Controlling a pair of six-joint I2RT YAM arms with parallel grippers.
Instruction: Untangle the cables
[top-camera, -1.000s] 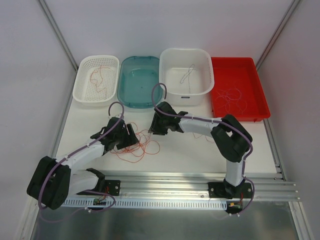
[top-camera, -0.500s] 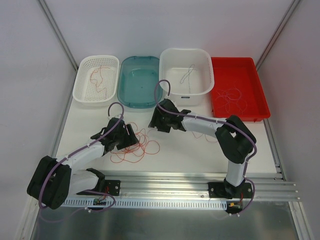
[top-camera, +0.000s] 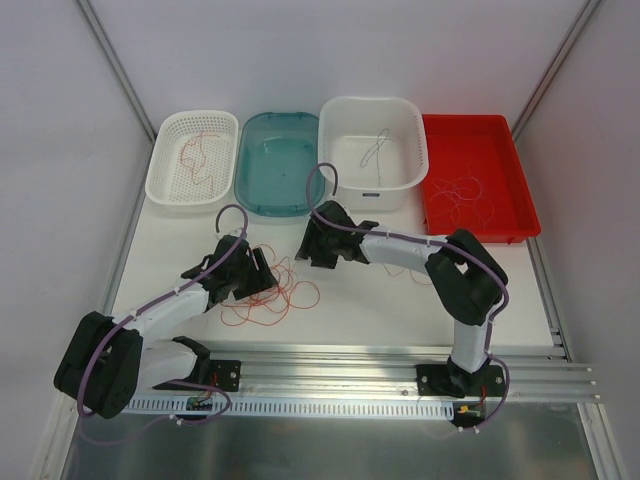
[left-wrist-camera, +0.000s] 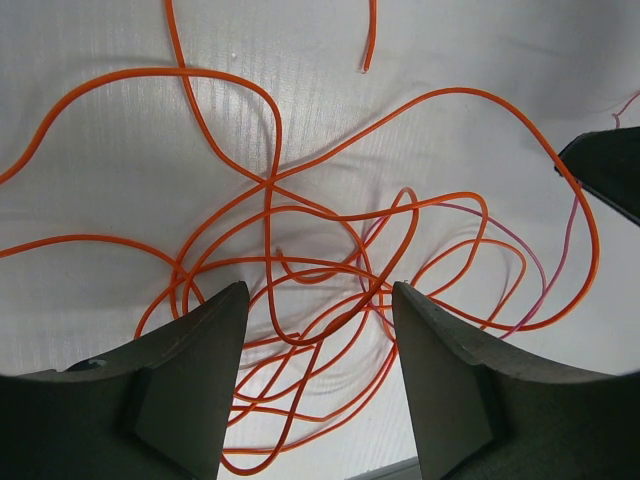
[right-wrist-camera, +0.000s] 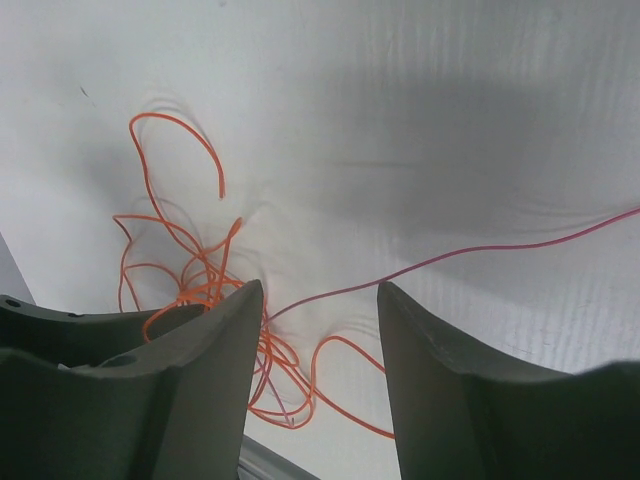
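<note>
A loose tangle of thin orange cables (top-camera: 272, 295) lies on the white table between the two arms. It fills the left wrist view (left-wrist-camera: 300, 270), with one pink strand (left-wrist-camera: 520, 250) among the orange loops. My left gripper (top-camera: 265, 278) is open, its jaws straddling the tangle just above it, holding nothing. My right gripper (top-camera: 305, 250) is open and empty, just right of the tangle. In the right wrist view the tangle (right-wrist-camera: 200, 285) lies at lower left and a pink cable (right-wrist-camera: 450, 255) runs off to the right.
At the back stand a white mesh basket (top-camera: 166, 180) with an orange cable, a teal tray (top-camera: 248, 190), a white tub (top-camera: 345, 188) with a grey cable, and a red tray (top-camera: 510, 225) with pale cables. An aluminium rail (top-camera: 350, 375) runs along the near edge.
My right gripper has shifted slightly right and back, away from the tangle. The tangle has shifted a little. My left gripper has barely moved.
</note>
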